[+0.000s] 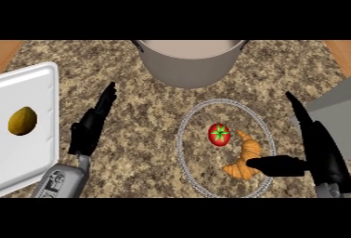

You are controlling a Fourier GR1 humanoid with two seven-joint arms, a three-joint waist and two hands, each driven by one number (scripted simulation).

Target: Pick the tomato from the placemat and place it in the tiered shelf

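Observation:
A red tomato [218, 134] with a green star-shaped stem lies inside the round, grey-rimmed placemat [189, 124] on the counter. My right hand [316, 139] is open just right of the placemat, fingers pointing up and thumb [274, 164] stretched left over a croissant [243, 158]. The thumb's tip is below and to the right of the tomato, apart from it. At the left my left hand [91, 124] rests open, fingers pointing up, far from the placemat. A grey surface [332, 109] at the right edge may be the tiered shelf; little of it shows.
A large grey pot [191, 62] stands at the back, above the placemat. A white tray [27, 83] at the left holds a yellow-brown lemon-like fruit [22, 121]. Speckled counter lies between the tray and the placemat.

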